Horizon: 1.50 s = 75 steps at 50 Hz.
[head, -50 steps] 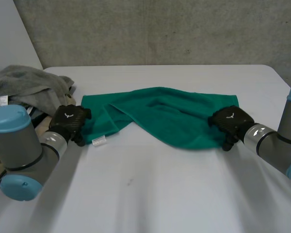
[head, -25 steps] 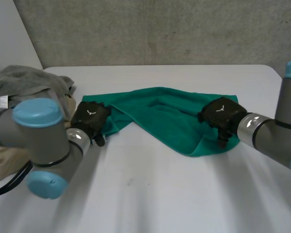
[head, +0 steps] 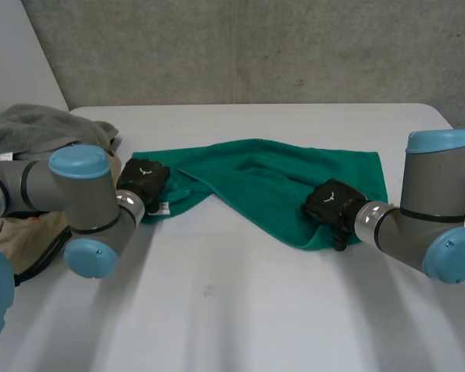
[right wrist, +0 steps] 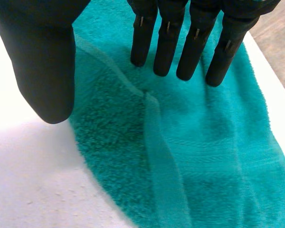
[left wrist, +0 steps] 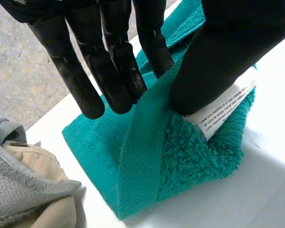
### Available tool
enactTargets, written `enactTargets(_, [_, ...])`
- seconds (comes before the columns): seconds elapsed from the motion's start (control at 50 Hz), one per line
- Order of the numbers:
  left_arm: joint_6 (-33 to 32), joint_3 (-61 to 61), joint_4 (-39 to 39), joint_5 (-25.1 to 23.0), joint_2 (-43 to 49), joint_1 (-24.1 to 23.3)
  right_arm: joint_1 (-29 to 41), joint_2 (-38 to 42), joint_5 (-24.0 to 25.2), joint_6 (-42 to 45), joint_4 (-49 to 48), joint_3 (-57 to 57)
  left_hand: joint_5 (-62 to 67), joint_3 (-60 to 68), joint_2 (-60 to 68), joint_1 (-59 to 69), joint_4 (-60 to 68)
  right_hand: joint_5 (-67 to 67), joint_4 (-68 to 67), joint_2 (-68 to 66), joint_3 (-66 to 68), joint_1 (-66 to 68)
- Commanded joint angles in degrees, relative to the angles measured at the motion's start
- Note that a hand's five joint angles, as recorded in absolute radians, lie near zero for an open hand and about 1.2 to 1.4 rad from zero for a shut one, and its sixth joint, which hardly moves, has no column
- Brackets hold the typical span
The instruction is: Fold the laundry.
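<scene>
moved inward, left robot hand [head: 142,180] pinches towel [head: 252,177] corner; right robot hand [head: 331,204] rests spread on near edge.

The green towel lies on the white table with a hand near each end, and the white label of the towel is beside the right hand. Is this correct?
Not quite. The white label is beside the left hand, at its thumb, as the left wrist view shows. The rest holds: the green towel lies on the white table, with the right hand near its other end.
</scene>
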State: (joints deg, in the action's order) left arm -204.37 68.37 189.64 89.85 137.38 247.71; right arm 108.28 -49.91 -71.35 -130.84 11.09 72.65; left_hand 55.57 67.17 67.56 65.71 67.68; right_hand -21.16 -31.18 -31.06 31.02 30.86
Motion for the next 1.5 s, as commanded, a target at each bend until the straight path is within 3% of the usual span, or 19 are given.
enactTargets(0.02, [0.5,0.4,-1.4,2.5,-2.4,1.2,-0.5,0.3,0.8,-0.7,1.4,-1.8,14.4,12.8,12.4,14.3,12.3,-48.8,-48.8,-48.9,49.0,49.1])
enactTargets(0.1, [1.5,2.1,-4.1,5.1,-8.6,2.2,-2.5,-3.4,1.1,-3.7,0.5,-0.4,14.4,12.8,12.4,14.3,12.3,-48.8,-48.8,-48.9,49.0,49.1])
enactTargets(0.18, [5.2,5.5,-7.3,4.5,-17.7,4.2,-5.8,-11.1,2.4,-4.5,1.3,2.1,14.4,12.8,12.4,14.3,12.3,-48.8,-48.8,-48.9,49.0,49.1])
enactTargets(0.32, [14.9,9.0,-16.2,-3.8,-34.5,10.2,-13.4,-25.2,3.1,-0.4,12.2,2.1,14.4,12.8,12.4,14.3,12.3,-48.8,-48.8,-48.9,49.0,49.1])
enactTargets(0.44, [18.8,7.3,-30.8,-11.4,-45.8,14.1,-16.4,-38.1,5.0,1.3,18.7,0.9,14.4,12.8,12.4,14.3,12.3,-48.8,-48.8,-48.9,49.0,49.1])
enactTargets(0.54, [19.3,7.7,-36.7,-12.9,-47.6,15.6,-18.2,-41.1,5.3,0.2,17.8,1.4,14.4,12.8,12.4,14.3,12.3,-48.8,-48.8,-48.9,49.0,49.1])
enactTargets(0.64, [17.2,9.8,-38.2,-12.7,-44.4,15.8,-19.8,-36.1,4.0,3.0,18.4,1.4,14.4,12.8,12.4,14.3,12.3,-48.8,-48.8,-48.9,49.0,49.1])
enactTargets(0.78, [10.2,7.0,-33.4,-10.5,-29.2,14.8,-16.6,-20.9,-1.8,10.3,19.7,-3.5,14.4,12.8,12.4,14.3,12.3,-48.8,-48.8,-48.9,49.0,49.1])
enactTargets(0.84, [8.9,1.2,-30.1,-7.4,-21.7,13.4,-13.8,-13.0,-5.0,10.1,18.5,-8.7,14.4,12.8,12.4,14.3,12.3,-48.8,-48.8,-48.9,49.0,49.1])
enactTargets(0.96, [9.5,-14.0,-22.9,-6.2,-13.2,10.6,-9.8,-4.0,-10.1,6.8,10.1,-24.4,14.4,12.8,12.4,14.3,12.3,-48.8,-48.8,-48.9,49.0,49.1])
enactTargets(1.04, [11.2,-24.2,-10.5,-5.5,-12.1,9.4,-9.2,-2.4,-11.3,1.0,-5.3,-35.8,14.4,12.8,12.4,14.3,12.3,-48.8,-48.8,-48.9,49.0,49.1])
enactTargets(1.06, [12.6,-26.8,-4.2,-4.7,-12.6,9.2,-9.4,-3.1,-11.2,-2.7,-14.5,-36.7,14.4,12.8,12.4,14.3,12.3,-48.8,-48.8,-48.9,49.0,49.1])
enactTargets(1.16, [18.9,-27.8,14.5,-1.4,-14.9,9.3,-11.4,-7.6,-8.2,-13.8,-46.9,-27.9,14.4,12.8,12.4,14.3,12.3,-48.8,-48.8,-48.9,49.0,49.1])
enactTargets(1.22, [19.3,-27.9,15.5,-0.9,-14.8,9.6,-11.9,-8.2,-6.8,-14.9,-54.1,-23.7,14.4,12.8,12.4,14.3,12.3,-48.8,-48.8,-48.9,49.0,49.1])
enactTargets(1.36, [20.8,-24.7,9.9,-1.2,-13.6,11.0,-12.0,-7.2,-4.8,-15.1,-48.9,-20.2,14.4,12.8,12.4,14.3,12.3,-48.8,-48.8,-48.9,49.0,49.1])
enactTargets(1.5, [21.7,-14.0,10.8,-3.0,-12.4,10.8,-12.1,-5.0,-0.5,-18.7,-40.5,-16.9,14.4,12.8,12.4,14.3,12.3,-48.8,-48.8,-48.9,49.0,49.1])
